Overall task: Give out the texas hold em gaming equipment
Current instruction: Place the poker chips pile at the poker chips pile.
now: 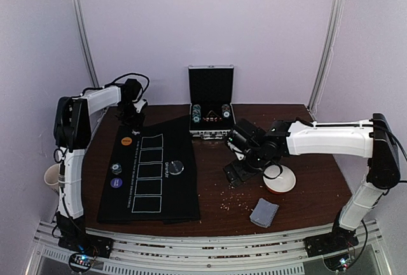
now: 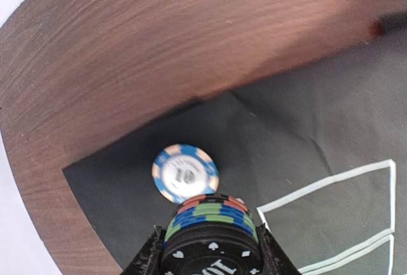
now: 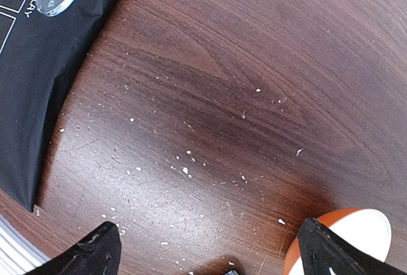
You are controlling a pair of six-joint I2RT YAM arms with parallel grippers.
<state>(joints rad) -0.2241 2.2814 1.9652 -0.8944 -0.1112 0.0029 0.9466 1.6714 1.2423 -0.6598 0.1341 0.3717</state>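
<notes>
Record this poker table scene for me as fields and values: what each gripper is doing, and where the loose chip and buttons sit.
left gripper: shut on a stack of black, blue, green and red poker chips, at the black felt mat's far left corner
loose chip: blue-and-white round chip marked 10, flat on the mat beyond the stack
right gripper: open, empty, over the brown wooden table, beside the white bowl with red outside
buttons on mat: orange round button; pale-rimmed round button
open aluminium case: far table edge
</notes>
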